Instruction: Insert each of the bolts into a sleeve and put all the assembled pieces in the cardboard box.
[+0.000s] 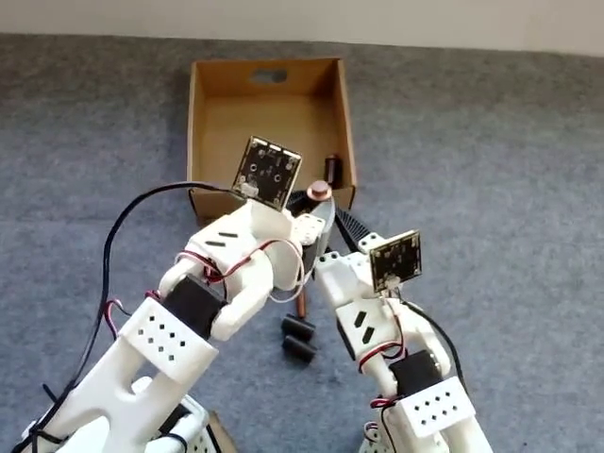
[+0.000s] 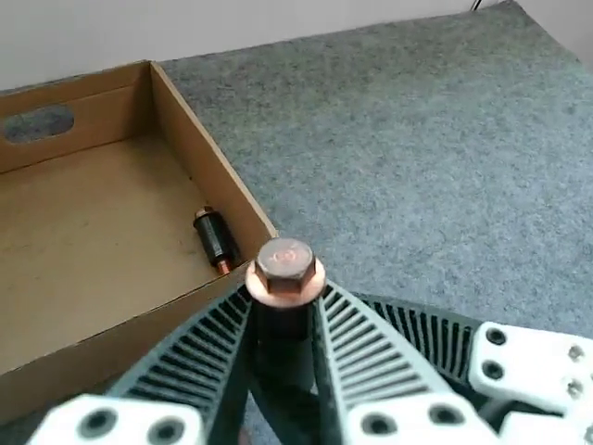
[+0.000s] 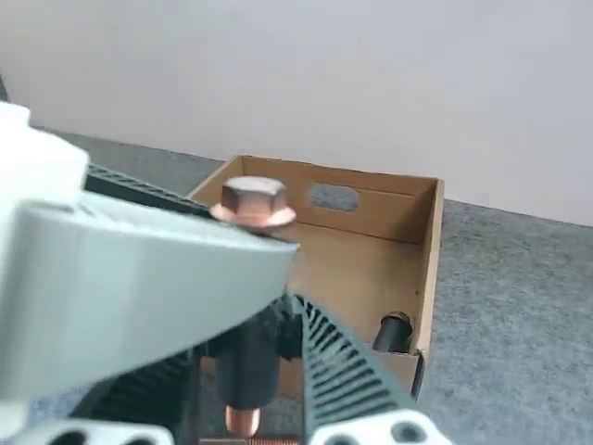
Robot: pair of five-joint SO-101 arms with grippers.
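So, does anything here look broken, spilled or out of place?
Nothing looks damaged. The only untidy bit: two black sleeves and a copper bolt lie loose on the carpet between the arms, outside the cardboard box. Both the left gripper and right gripper hold one bolted sleeve near the box.

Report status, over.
Left tool and right tool shut on sleeved bolt at box front. One piece boxed. Spare bolt, two sleeves on table.

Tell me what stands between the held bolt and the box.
Nothing visible. The bolt is held at the near corner of the box, so only that wall must be cleared; one finished piece lies just inside.
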